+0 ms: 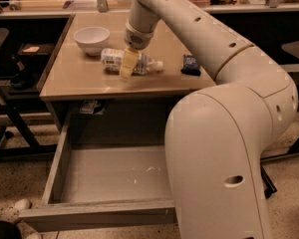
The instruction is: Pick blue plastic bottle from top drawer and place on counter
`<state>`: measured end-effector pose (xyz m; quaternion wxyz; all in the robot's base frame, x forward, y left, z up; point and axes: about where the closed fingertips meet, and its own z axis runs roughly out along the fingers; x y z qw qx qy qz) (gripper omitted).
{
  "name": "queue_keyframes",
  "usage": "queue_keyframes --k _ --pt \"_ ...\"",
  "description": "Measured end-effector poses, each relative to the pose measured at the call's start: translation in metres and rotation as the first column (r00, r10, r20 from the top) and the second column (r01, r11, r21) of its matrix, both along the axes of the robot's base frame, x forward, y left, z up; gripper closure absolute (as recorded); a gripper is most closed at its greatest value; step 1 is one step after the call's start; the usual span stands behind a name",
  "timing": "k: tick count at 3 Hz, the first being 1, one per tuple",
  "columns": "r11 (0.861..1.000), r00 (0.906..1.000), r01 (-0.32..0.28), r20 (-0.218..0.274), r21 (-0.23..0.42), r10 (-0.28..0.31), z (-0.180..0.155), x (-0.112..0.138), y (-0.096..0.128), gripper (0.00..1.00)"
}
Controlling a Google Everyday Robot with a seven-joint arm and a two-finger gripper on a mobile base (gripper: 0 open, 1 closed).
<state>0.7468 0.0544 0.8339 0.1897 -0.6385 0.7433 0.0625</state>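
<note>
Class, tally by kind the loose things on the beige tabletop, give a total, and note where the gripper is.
white bowl: 1
blue plastic bottle: 1, lying on its side
dark blue packet: 1
Total: 3
The gripper is down at the bottle's middle, over the counter.

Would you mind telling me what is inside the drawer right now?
In the drawer only scuffed grey floor shows; the robot's arm covers its right part. The bottle lies on the counter, with the gripper at it.
</note>
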Motion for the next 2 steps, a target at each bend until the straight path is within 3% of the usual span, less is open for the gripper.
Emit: queue_keyframes --k 2 --pt "1.0 0.9998 0.007 -0.019 -0.001 -0.007 0.0041 -0.001 0.0014 0.0"
